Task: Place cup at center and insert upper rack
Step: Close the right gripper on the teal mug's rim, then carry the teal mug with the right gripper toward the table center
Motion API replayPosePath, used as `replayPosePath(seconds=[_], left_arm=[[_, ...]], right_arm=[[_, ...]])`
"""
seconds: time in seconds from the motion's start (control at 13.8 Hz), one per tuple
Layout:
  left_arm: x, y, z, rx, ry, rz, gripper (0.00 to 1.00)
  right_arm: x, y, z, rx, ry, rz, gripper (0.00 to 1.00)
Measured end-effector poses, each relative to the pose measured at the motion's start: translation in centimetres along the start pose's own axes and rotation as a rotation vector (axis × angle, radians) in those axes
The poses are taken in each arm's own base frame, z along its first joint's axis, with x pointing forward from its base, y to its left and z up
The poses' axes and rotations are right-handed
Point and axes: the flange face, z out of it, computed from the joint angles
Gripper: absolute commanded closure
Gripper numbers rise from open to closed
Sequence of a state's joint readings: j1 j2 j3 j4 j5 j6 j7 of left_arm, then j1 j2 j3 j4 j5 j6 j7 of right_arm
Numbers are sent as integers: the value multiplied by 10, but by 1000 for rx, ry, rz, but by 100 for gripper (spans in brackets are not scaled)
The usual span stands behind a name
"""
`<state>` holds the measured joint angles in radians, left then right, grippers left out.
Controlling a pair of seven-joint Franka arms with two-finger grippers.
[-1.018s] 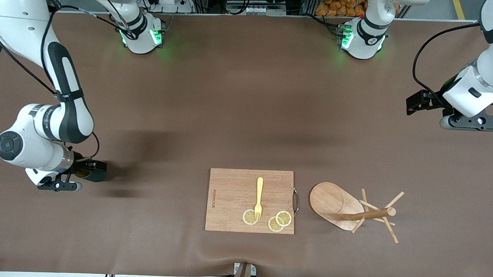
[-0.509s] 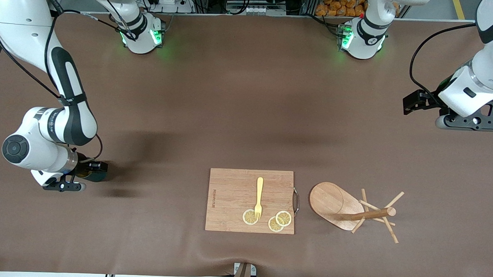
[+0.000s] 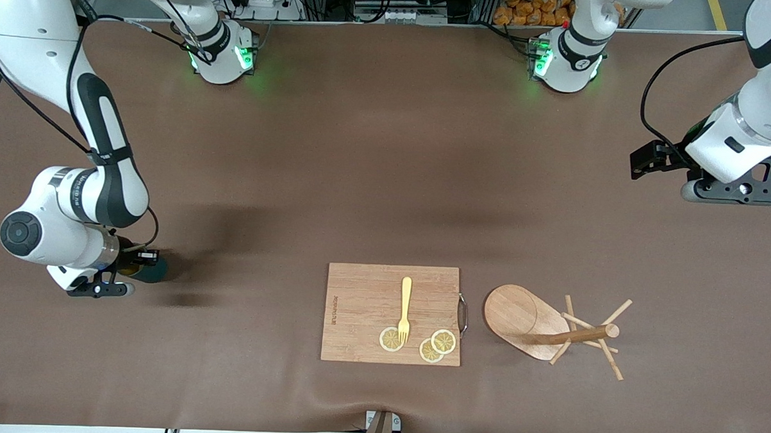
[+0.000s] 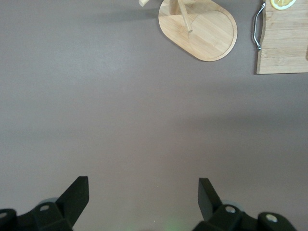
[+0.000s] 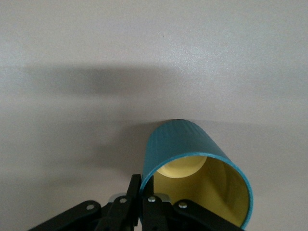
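Grasping is the step in hand: right gripper (image 5: 140, 202) has its jaws pinched on the rim of the cup (image 5: 197, 180), well apart from the standing upper rack (image 3: 548, 331), left gripper (image 4: 143, 202) waits wide, and lifting centreward likely follows.

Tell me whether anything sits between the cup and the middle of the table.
Nothing visible does. The right gripper is shut on the cup rim at the right arm's end. Bare table runs from there to the center; the cutting board lies nearer the front camera, off that line.
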<state>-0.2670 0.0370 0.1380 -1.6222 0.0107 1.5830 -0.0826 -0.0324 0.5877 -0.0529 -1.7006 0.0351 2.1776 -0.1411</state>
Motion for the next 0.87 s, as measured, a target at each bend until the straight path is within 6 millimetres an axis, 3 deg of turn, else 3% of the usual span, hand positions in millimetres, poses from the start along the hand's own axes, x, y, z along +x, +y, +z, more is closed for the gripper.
replayPosePath(seconds=[0.22,0.36,0.58,0.87], left_arm=[[0,0,0,0,0,0,0],[0,0,0,0,0,0,0],[0,0,0,0,0,-1,0],[0,-1,0,0,1,-1,0]], right_arm=[[1,-6,-1,2,-3,-12,100],[4,-30,-5,7,0,-51,100],[7,-107,-19,19,17,-159,100],[-6,-211,-38,26,34,-299,100]])
